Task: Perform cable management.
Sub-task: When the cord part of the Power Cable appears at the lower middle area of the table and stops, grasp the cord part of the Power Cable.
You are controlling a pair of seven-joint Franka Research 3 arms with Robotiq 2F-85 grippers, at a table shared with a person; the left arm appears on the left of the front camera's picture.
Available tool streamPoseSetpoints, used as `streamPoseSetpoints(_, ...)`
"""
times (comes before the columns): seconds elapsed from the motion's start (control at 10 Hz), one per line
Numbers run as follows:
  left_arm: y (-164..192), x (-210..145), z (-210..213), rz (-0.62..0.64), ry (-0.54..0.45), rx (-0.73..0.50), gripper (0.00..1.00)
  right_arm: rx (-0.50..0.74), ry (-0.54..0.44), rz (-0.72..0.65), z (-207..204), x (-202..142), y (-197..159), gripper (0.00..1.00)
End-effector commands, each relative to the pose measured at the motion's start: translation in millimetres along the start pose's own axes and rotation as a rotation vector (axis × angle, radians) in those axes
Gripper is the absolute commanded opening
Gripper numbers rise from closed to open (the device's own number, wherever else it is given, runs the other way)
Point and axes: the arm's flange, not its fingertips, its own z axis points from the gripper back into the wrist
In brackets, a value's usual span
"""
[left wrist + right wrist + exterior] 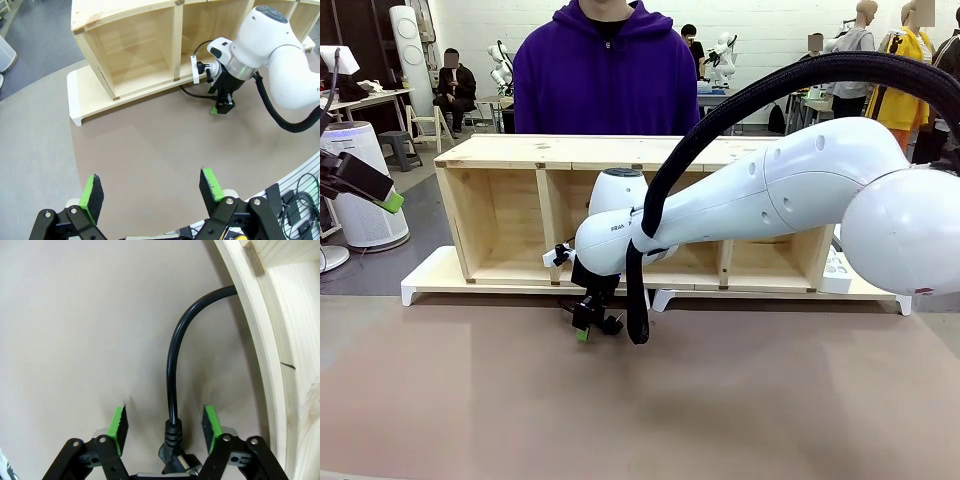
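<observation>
The black cable (171, 355) arcs up from a ribbed plug (172, 434) and runs under the wooden shelf's base (260, 340). My right gripper (165, 422) is open, its green pads on either side of the plug without touching it. In the front view the right gripper (588, 322) points down at the table just in front of the shelf (620, 150). The left wrist view shows that gripper (223, 103) beside a loop of cable (191, 93) at the shelf's foot. My left gripper (150, 190) is open and holds nothing, high at the far left (375, 190).
A person in a purple hoodie (605, 70) stands behind the shelf. The shelf rests on a light wooden base board (430, 280). Brown table surface (640, 400) stretches in front. More cables and gear lie past the table edge (300, 205). An air purifier (360, 190) stands left.
</observation>
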Motion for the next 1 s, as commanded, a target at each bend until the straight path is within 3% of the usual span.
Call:
streamPoseSetpoints(0.0, 0.7, 1.5, -0.5, 0.009, -0.008, -0.001, 1.0, 0.006, 0.01, 0.012, 1.4, 0.0, -1.9, 0.62)
streamPoseSetpoints(0.1, 0.7, 1.5, -0.5, 0.009, -0.008, -0.001, 1.0, 0.004, 0.015, 0.003, 2.0, 0.3, -2.3, 0.44)
streamPoseSetpoints(0.2, 0.7, 1.5, -0.5, 0.009, -0.008, -0.001, 1.0, 0.003, 0.018, 0.0, 2.6, 0.1, -2.3, 0.58)
streamPoseSetpoints(0.3, 0.7, 1.5, -0.5, 0.009, -0.008, -0.001, 1.0, 0.003, 0.02, -0.001, 2.5, 0.0, -1.9, 0.26)
streamPoseSetpoints(0.4, 0.7, 1.5, -0.5, 0.009, -0.008, -0.001, 1.0, 0.004, 0.021, 0.0, 3.0, 0.2, -2.0, 0.4)
streamPoseSetpoints(0.5, 0.7, 1.5, -0.5, 0.009, -0.008, -0.001, 1.0, 0.005, 0.022, -0.002, 4.0, 0.2, -2.4, 0.07)
streamPoseSetpoints(0.6, 0.7, 1.5, -0.5, 0.009, -0.008, -0.001, 1.0, 0.005, 0.023, 0.0, 4.8, 0.2, -2.5, 0.21)
streamPoseSetpoints(0.7, 0.7, 1.5, -0.5, 0.009, -0.008, -0.001, 1.0, 0.004, 0.026, 0.001, 5.4, 0.2, -2.4, 0.0)
streamPoseSetpoints(0.8, 0.7, 1.5, -0.5, 0.009, -0.008, -0.001, 1.0, 0.004, 0.027, 0.0, 6.0, 0.3, -2.6, 0.03)
streamPoseSetpoints(0.9, 0.7, 1.5, -0.5, 0.009, -0.008, -0.001, 1.0, 0.004, 0.026, -0.001, 6.8, 0.9, -3.7, 0.0)
